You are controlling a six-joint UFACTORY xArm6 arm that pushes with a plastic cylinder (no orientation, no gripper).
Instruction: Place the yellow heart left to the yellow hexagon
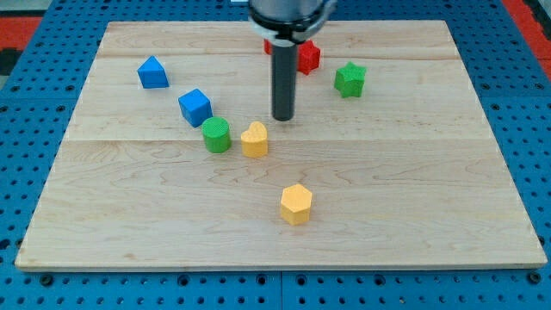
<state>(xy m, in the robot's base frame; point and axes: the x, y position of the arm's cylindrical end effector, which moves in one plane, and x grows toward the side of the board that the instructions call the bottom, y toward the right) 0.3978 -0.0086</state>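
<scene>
The yellow heart (255,139) lies near the board's middle, just right of the green cylinder (216,135). The yellow hexagon (295,204) lies below and to the right of the heart, apart from it. My tip (283,118) stands just above and to the right of the heart, a small gap from it, and well above the hexagon.
A blue cube (195,107) and a blue triangular block (152,72) lie at the upper left. A red block (306,57) sits partly behind the rod near the top. A green star (349,79) lies at the upper right. The wooden board (430,189) rests on a blue pegboard.
</scene>
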